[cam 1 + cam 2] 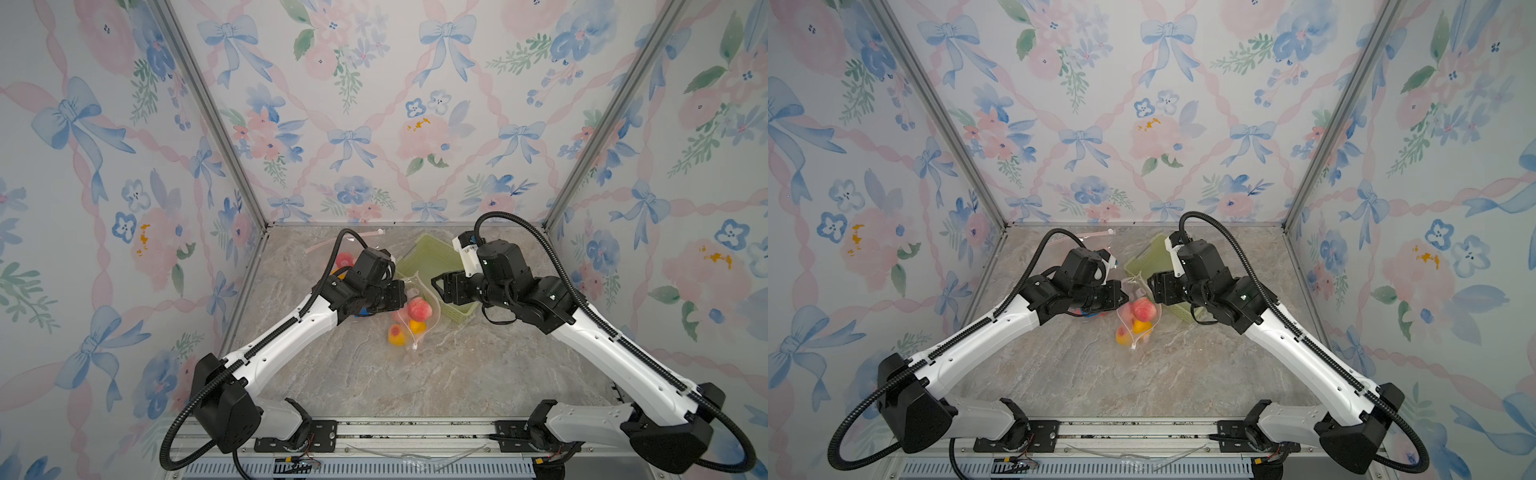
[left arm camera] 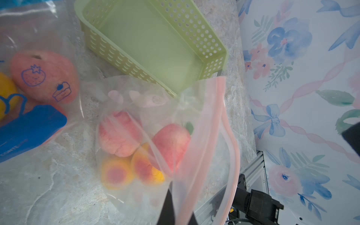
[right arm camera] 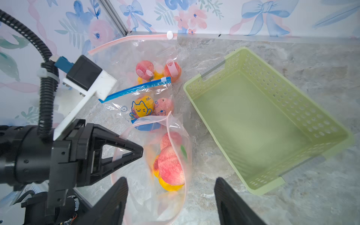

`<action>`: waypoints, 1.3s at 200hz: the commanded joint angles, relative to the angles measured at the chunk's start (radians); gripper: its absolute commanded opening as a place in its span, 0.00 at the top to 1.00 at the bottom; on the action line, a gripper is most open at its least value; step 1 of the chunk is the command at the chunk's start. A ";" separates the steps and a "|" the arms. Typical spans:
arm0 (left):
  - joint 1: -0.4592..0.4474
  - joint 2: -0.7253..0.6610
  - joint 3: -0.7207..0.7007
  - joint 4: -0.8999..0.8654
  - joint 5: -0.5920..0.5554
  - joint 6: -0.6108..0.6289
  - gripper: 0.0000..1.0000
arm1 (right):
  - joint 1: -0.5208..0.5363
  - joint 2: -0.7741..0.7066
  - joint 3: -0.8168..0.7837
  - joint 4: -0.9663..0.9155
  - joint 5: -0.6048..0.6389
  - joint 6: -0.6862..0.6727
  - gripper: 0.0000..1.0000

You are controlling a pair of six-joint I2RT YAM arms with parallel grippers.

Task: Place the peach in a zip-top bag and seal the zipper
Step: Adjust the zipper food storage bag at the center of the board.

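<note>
The round pink peach (image 3: 170, 169) is located inside the clear zip-top bag with the pink zipper strip (image 2: 204, 136), on top of other pink and yellow-orange fruit. The bag is rested on the grey marble-patterned table (image 1: 374, 374) with its mouth gaping upward. One side of the bag rim is pinched by the closed left fingers (image 3: 136, 151), by which the mouth is held open. The right fingers (image 3: 229, 198) are spread wide directly above the mouth, and nothing is gripped by them.

Insertion is judged complete; the zipper is not yet sealed, so sealing is the step in hand.

For the next move, the open rim must be drawn flat so that both pink tracks are aligned. The right fingers should then be closed on the zipper and run along its length while the bag is anchored by the left fingers. A small white piece at the near end of the bag, seen in both top views, may be the slider; this cannot be confirmed.

Beside the bag an empty pale green perforated plastic basket (image 3: 292, 87) is placed. Beyond it, a blue-zippered printed bag (image 3: 136, 89) and a second pink-zippered bag (image 3: 126, 40), both holding fruit, are laid.
</note>
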 commanded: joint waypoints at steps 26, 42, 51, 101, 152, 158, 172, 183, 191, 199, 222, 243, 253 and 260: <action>-0.004 -0.044 0.061 0.010 0.110 0.207 1.00 | -0.007 -0.014 0.067 -0.121 -0.088 -0.092 0.28; -0.003 -0.032 0.079 0.009 0.158 0.255 1.00 | -0.005 -0.007 0.073 -0.122 -0.125 -0.098 0.28; -0.004 -0.021 0.087 0.009 0.180 0.274 1.00 | -0.002 -0.004 0.071 -0.122 -0.133 -0.097 0.29; -0.003 0.029 0.106 0.005 0.254 0.332 1.00 | 0.001 0.051 0.056 -0.144 -0.065 -0.102 0.39; -0.003 0.057 0.107 -0.006 0.277 0.362 1.00 | 0.000 0.123 0.028 -0.148 -0.019 -0.057 0.71; -0.003 0.060 0.106 -0.008 0.276 0.365 1.00 | -0.001 0.122 0.019 -0.141 -0.018 -0.037 0.81; -0.003 0.065 0.104 -0.010 0.261 0.366 1.00 | -0.002 0.112 -0.009 -0.119 -0.029 0.015 1.00; -0.002 0.063 0.100 -0.011 0.239 0.366 1.00 | -0.013 0.100 -0.035 -0.099 -0.050 0.065 1.00; -0.002 0.055 0.094 -0.011 0.217 0.365 0.98 | -0.025 0.092 -0.052 -0.084 -0.073 0.098 1.00; -0.002 0.042 0.087 -0.010 0.185 0.360 0.90 | -0.046 0.082 -0.068 -0.072 -0.099 0.134 1.00; -0.003 -0.030 0.038 -0.007 0.100 0.346 0.70 | -0.105 0.051 -0.111 -0.052 -0.155 0.210 1.00; -0.027 -0.143 -0.050 0.044 -0.005 0.328 0.57 | -0.128 0.032 -0.141 -0.042 -0.173 0.282 1.00; -0.041 -0.199 -0.108 0.087 -0.042 0.316 0.54 | -0.130 0.030 -0.152 -0.038 -0.176 0.303 1.00; -0.052 -0.237 -0.155 0.121 -0.068 0.304 0.53 | -0.130 0.031 -0.160 -0.032 -0.182 0.316 1.00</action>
